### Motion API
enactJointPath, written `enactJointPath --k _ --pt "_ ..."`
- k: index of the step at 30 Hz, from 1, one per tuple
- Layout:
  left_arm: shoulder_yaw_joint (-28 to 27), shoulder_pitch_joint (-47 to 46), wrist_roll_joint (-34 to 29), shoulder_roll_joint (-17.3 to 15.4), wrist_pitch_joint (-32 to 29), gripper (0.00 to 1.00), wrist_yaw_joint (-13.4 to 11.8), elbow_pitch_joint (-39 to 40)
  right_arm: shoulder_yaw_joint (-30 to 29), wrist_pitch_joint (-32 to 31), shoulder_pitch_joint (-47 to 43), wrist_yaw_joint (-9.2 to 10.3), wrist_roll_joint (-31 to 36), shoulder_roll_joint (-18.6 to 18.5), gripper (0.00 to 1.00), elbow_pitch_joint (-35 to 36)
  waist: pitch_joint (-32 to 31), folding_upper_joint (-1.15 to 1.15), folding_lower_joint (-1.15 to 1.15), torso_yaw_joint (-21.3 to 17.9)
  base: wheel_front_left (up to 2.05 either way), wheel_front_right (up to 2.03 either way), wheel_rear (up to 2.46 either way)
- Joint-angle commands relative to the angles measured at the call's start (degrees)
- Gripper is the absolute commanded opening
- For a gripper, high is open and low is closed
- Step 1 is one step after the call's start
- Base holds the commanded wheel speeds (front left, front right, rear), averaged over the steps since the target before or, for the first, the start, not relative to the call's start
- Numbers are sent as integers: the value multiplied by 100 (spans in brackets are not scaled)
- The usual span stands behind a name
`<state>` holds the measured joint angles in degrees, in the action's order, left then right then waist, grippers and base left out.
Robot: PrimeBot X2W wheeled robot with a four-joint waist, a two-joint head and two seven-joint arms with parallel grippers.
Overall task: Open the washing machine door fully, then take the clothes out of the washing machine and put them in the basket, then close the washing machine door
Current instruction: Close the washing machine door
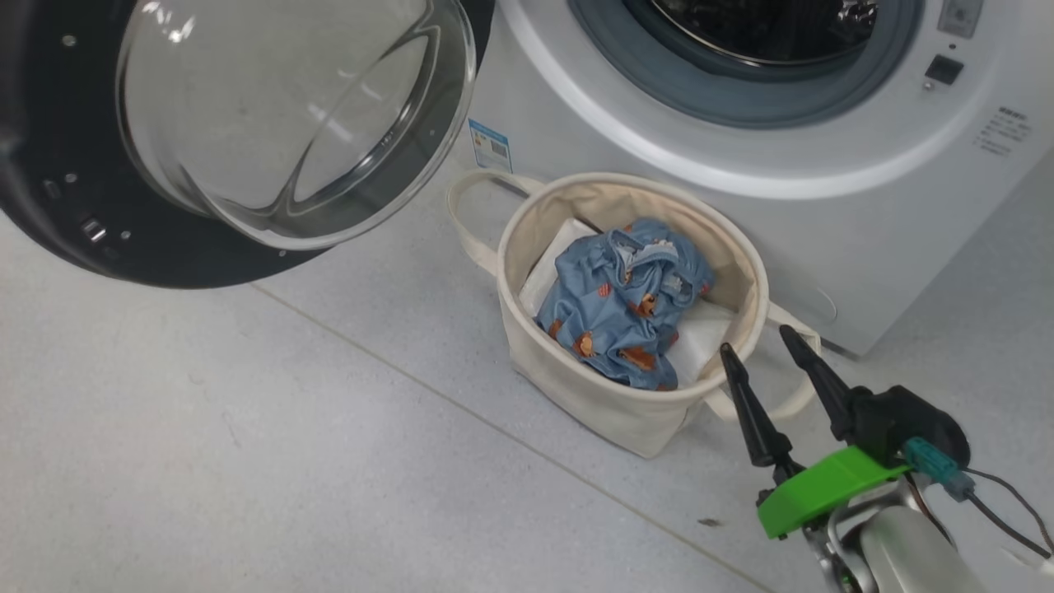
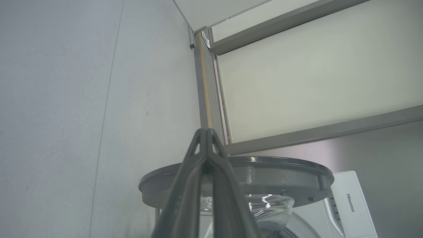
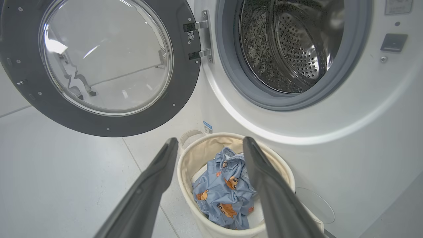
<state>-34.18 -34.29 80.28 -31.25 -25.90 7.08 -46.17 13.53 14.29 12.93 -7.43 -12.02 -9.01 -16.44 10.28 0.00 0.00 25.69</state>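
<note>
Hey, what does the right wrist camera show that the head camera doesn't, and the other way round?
Right wrist view, not the head view: the door hinge and the drum's perforations.
Head view, not the right wrist view: the green bracket behind the right gripper, and a printed label on the washing machine.
Both: the washing machine door standing open, the clothes lying in the basket, the blue sticker, and the right gripper's jaws open.
</note>
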Motion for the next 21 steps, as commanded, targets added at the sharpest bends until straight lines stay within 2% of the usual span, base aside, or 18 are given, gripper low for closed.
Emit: enactJointPath --k 1,7,17,21 --pt "-81 -289 4 -525 -50 0 36 76 113 64 206 -6 47 -76 100 158 90 0 0 -40 0 0 0" --pt "113 -961 -32 -676 -11 0 39 -307 52 -91 268 -6 113 -292 100 386 414 0 0 -130 0 0 0" --pt "343 -1734 30 -533 321 0 40 -334 -174 -429 285 -6 255 -530 100 1015 1063 0 0 -287 0 0 0" --pt "409 -1939 2 -427 724 0 40 -272 -283 -519 270 -6 311 -574 100 1221 1284 0 0 -330 0 0 0"
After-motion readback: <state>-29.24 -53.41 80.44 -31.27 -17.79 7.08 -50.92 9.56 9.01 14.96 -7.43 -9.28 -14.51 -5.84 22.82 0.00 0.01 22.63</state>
